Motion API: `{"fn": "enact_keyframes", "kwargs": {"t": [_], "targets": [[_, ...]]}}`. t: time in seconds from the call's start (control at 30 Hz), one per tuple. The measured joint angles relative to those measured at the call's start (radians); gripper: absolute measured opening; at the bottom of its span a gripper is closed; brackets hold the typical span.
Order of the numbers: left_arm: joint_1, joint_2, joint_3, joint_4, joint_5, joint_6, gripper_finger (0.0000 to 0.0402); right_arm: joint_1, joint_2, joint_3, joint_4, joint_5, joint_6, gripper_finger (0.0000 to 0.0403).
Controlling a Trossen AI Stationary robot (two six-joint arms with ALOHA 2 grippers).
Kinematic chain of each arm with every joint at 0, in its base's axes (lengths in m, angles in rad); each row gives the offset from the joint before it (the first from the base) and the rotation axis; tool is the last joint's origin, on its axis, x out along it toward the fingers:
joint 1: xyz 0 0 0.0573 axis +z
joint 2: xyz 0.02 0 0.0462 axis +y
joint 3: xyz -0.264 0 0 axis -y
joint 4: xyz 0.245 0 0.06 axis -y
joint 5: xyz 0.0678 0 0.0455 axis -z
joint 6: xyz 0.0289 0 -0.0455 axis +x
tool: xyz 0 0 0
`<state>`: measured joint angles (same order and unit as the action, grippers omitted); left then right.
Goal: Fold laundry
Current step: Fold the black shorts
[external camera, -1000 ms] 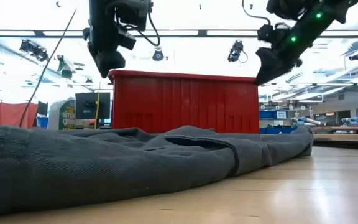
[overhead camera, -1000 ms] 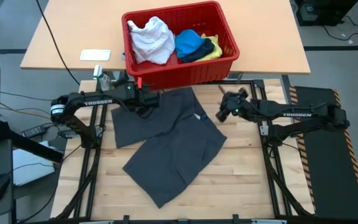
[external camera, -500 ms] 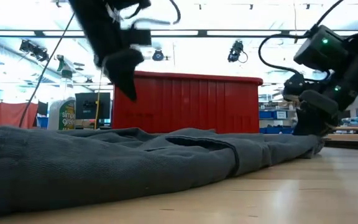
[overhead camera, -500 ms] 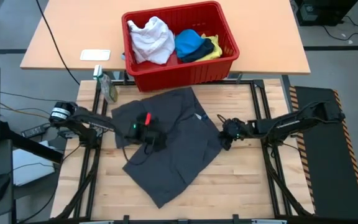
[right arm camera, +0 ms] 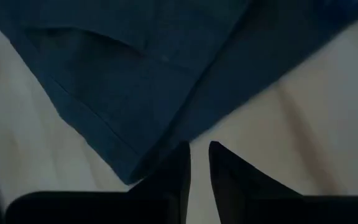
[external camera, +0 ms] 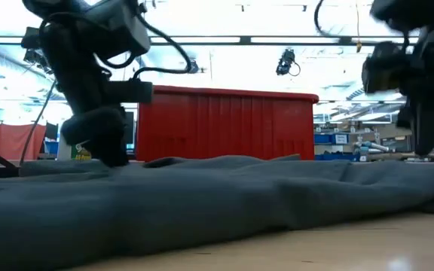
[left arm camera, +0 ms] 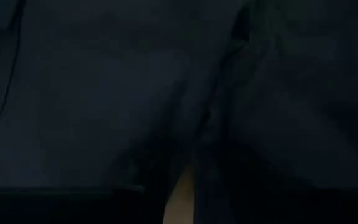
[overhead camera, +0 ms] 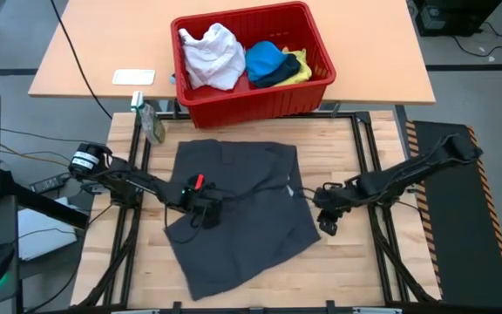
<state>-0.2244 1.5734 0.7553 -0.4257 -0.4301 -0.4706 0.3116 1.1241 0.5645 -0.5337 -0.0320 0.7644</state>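
Both arms have come down and pulled the dark grey shorts flatter on the bench, so now the left end effector, pressed into the cloth, and the right end effector, fingers almost together at the hem, should tug gently and evenly

High view is reading evenly lit from overhead, with only soft shadows sitting under the arms on the surface. Low view is shooting into bright ceiling strip lights from 9 to 3 o'clock, washing out the ceiling; the right hand is smearing with motion blur. Left wrist view is running very dark, nearly black. Right wrist view is looking dim and soft.
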Motion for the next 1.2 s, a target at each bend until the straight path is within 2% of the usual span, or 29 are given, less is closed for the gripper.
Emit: {"fn": "enact_keyframes", "kwargs": {"t": [0.1, 0.17, 0.3, 0.37, 0.47, 0.57, 0.67, 0.77, 0.9, 1.0, 1.2], "targets": [[-0.011, 0.000, 0.008, -0.038, -0.003, -0.036, 0.0143, 0.066, -0.003, 0.070, 0.000, 0.168, -0.153, 0.0067], [-0.030, -0.004, 0.033, -0.109, -0.009, -0.093, 0.0143, 0.112, 0.000, 0.087, 0.022, 0.230, -0.255, 0.0068], [-0.117, -0.006, 0.134, -0.288, -0.054, -0.154, 0.0143, 0.185, 0.005, 0.077, 0.162, 0.229, -0.410, 0.0075], [-0.173, -0.006, 0.195, -0.358, -0.094, -0.165, 0.0143, 0.212, 0.020, 0.053, 0.256, 0.217, -0.423, 0.0085], [-0.255, -0.006, 0.272, -0.375, -0.145, -0.156, 0.0143, 0.235, 0.054, 0.024, 0.419, 0.212, -0.434, 0.0107], [-0.341, -0.006, 0.296, -0.291, -0.191, -0.139, 0.0146, 0.245, 0.104, 0.020, 0.451, 0.218, -0.459, 0.0133], [-0.414, -0.006, 0.280, -0.178, -0.194, -0.178, 0.0158, 0.262, 0.149, 0.019, 0.449, 0.217, -0.460, 0.0163], [-0.470, -0.004, 0.275, -0.097, -0.157, -0.281, 0.0189, 0.296, 0.182, 0.020, 0.442, 0.211, -0.459, 0.0198], [-0.538, -0.003, 0.274, 0.032, -0.073, -0.310, 0.0251, 0.342, 0.215, 0.032, 0.440, 0.234, -0.470, 0.0245], [-0.600, -0.003, 0.274, 0.075, -0.052, -0.325, 0.0279, 0.374, 0.237, 0.041, 0.433, 0.300, -0.480, 0.0273], [-0.704, 0.071, 0.274, 0.100, -0.056, -0.482, 0.0277, 0.429, 0.309, 0.041, 0.429, 0.453, -0.481, 0.0290]]}}
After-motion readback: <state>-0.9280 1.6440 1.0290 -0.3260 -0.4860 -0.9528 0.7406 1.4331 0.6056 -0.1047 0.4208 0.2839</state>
